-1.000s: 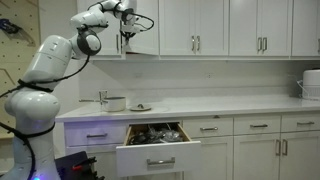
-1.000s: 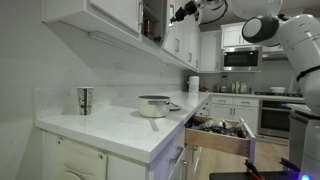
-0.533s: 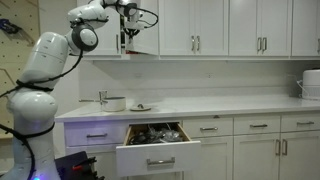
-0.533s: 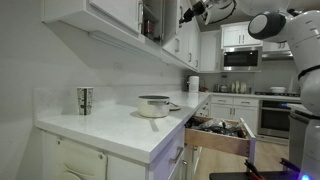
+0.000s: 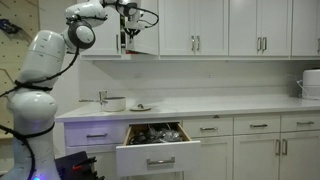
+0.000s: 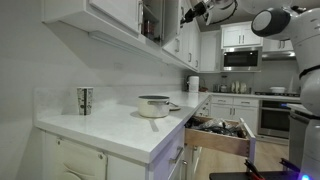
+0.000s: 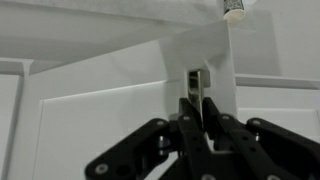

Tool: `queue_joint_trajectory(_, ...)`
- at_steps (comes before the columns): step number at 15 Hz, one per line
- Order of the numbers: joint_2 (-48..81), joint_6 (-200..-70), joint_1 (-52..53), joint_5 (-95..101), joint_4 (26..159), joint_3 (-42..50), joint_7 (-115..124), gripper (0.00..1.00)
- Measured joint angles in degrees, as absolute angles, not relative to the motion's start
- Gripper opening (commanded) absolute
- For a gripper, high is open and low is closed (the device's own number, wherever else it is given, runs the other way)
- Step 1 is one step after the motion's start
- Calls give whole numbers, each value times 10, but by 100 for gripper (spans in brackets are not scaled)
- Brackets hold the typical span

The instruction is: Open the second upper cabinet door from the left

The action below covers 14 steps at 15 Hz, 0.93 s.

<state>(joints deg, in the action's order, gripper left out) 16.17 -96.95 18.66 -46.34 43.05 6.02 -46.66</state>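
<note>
Exterior view, cabinet fronts face-on:
- Arm point(image 5: 50, 60) stands at the left and reaches up to the upper cabinets.
- Tool point(image 5: 127, 35) is at the left edge of the second door point(image 5: 147, 30), where its handle is.
- Door is ajar. Its left edge is swung out from the cabinet line, leaving a dark gap beside it with items on the shelf inside. The other upper doors are flat and closed.
- Too small here to tell how the fingers stand.
- Below, a drawer point(image 5: 156, 158) is pulled out, full of dark utensils.
- On the counter point(image 5: 220, 104): a pot point(image 5: 115, 102) and, just beside it, its lid point(image 5: 140, 107).

Exterior view, looking along the counter:
- Tool point(image 6: 186, 14) is up at the cabinets, against the outer edge of the door point(image 6: 172, 28).
- Door stands out from the row, and the dark cabinet interior shows behind it.
- Counter point(image 6: 110, 128) carries a cup point(image 6: 85, 99) near the wall and the pot point(image 6: 153, 105) farther along.
- Drawer point(image 6: 222, 135) juts into the aisle.

Wrist view:
- Black fingers point(image 7: 215, 120) converge on a metal handle point(image 7: 196, 82) mounted on the white door point(image 7: 205, 55).
- Tool point(image 7: 197, 102) is pressed together, pinching the handle, with no gap visible at either side of the bar.
- White panelled door fronts, the wall, the counter and a cup fill the rest of the frame.
</note>
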Motion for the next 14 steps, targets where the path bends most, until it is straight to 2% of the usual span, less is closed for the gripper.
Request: queue_joint_trajectory(14, 139, -985, 181, -463, 468, 63, -473, 4)
